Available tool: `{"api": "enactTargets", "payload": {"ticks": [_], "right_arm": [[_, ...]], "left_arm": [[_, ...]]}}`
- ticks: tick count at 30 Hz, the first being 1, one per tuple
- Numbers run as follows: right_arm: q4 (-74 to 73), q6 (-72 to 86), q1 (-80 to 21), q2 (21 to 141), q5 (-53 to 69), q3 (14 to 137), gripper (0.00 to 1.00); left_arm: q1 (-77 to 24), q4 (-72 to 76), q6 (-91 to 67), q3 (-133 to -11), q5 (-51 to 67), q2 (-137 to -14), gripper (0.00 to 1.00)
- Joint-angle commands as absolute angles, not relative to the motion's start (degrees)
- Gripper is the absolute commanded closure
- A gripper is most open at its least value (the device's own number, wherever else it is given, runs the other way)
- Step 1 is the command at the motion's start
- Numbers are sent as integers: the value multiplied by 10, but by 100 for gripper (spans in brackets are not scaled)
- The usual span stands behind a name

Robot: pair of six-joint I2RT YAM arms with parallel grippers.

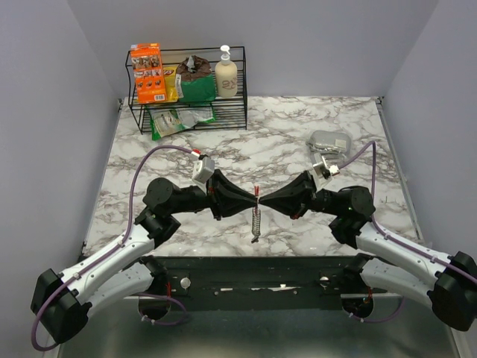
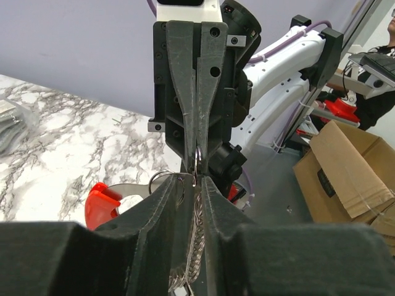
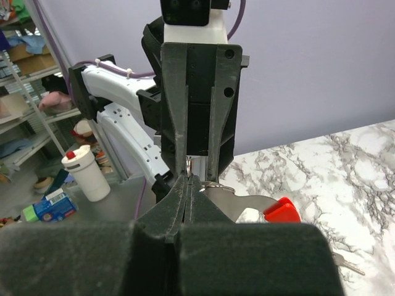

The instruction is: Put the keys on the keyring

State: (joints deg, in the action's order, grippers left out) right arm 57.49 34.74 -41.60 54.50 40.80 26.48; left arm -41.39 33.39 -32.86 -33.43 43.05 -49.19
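- Marble table (image 1: 298,149): the keyring (image 1: 256,216) hangs above it at frame centre, apparently lifted for threading.
- Right gripper (image 3: 187,185): jaws pinched together on the keyring's upper end, steadying it.
- Left gripper (image 2: 194,188): jaws narrow around the keyring; whether they clamp it is unclear.

No legible text, brand, number or sign in any view.
- Orange printed carton (image 1: 147,72) on black wire rack (image 1: 231,118): print too small to read.
- Cream pump bottle (image 1: 226,74): label blurred.
- Green-and-brown pouch (image 1: 196,80) and flat green-white packets (image 1: 179,119): markings unreadable.
- Blue-and-white box (image 3: 49,206) on floor: lettering blurred.
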Motion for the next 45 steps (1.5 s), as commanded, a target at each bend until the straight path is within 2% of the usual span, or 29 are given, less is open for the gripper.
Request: {"api": "enactTargets", "payload": {"ticks": [1, 5, 10, 18, 21, 24, 25, 27, 28, 30, 31, 36, 40, 45], "right_arm": [[615, 358, -415, 549, 422, 256, 99], [625, 363, -415, 554, 424, 252, 99], [632, 368, -416, 556, 423, 250, 99], [637, 373, -415, 562, 421, 250, 99], [639, 373, -415, 564, 417, 248, 95], [636, 374, -415, 565, 414, 247, 87], [635, 374, -415, 564, 412, 246, 76], [631, 375, -415, 561, 403, 244, 63], [629, 374, -416, 559, 398, 241, 49], [617, 371, -416, 551, 387, 237, 39], [611, 362, -415, 541, 375, 233, 31], [543, 326, -415, 502, 321, 227, 10], [485, 303, -415, 473, 285, 227, 0], [374, 286, -415, 466, 251, 254, 0]], "left_arm": [[-417, 348, -322, -354, 415, -494, 74], [-417, 346, -319, -353, 410, -490, 82], [-418, 343, -316, -353, 413, -490, 100], [-424, 344, -308, -352, 417, -482, 100], [-427, 338, -302, -352, 415, -473, 100], [-427, 302, -276, -358, 403, -462, 100], [-428, 277, -259, -361, 400, -460, 100], [-428, 254, -244, -366, 390, -452, 100], [-428, 231, -238, -371, 387, -451, 100], [-429, 203, -214, -378, 374, -444, 100], [-429, 171, -205, -386, 369, -442, 100], [-431, 68, -133, -404, 323, -428, 100], [-432, 11, -87, -416, 273, -421, 100], [-439, -51, -37, -418, 207, -416, 100]]}}
